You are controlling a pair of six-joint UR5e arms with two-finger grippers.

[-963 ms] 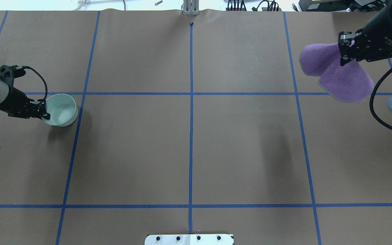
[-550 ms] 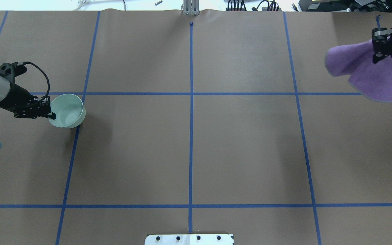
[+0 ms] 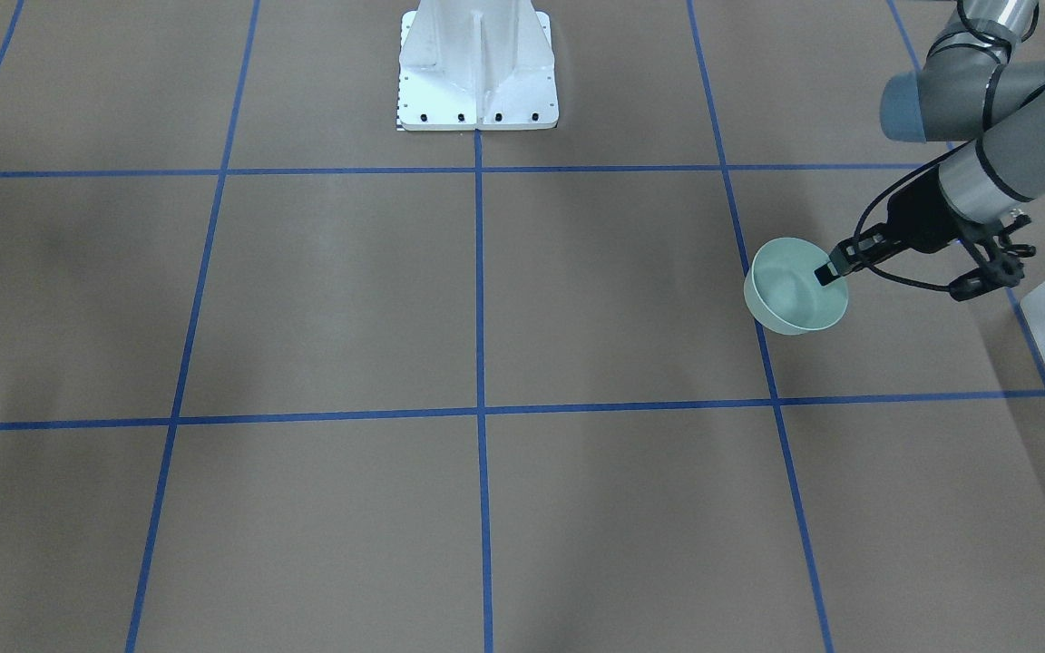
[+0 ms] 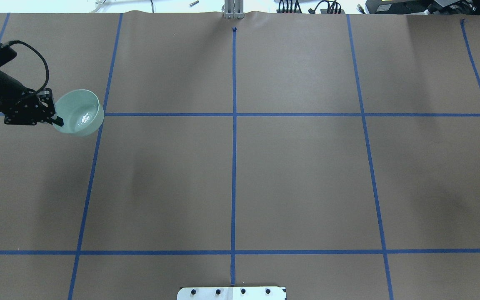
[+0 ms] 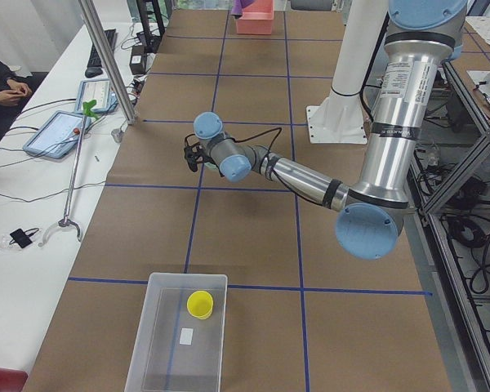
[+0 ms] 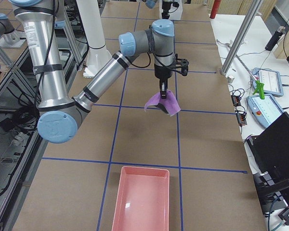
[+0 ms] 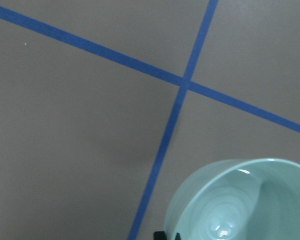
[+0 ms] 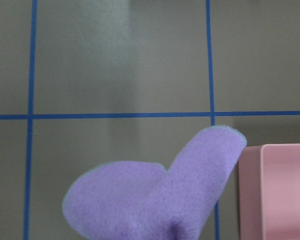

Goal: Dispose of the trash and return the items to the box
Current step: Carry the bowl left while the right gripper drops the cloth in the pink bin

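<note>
1. Our left gripper (image 4: 56, 120) is clamped on the rim of the bowl (image 4: 78, 112), which looks lifted off the worktop (image 4: 231, 175). We judge this to be the return-to-box step.
2. The box (image 5: 159, 351) lies well apart from that gripper, with the cup (image 5: 200, 304) already inside. Next we must carry the bowl over the box and let go.
3. A cloth (image 6: 163, 102) hangs beneath our right gripper (image 6: 162, 92), with a pink tray (image 6: 139, 202) near. Its jaws are nearly closed, pinching the cloth.
4. We count one bowl, one cup, one box, one cloth and one tray.
</note>
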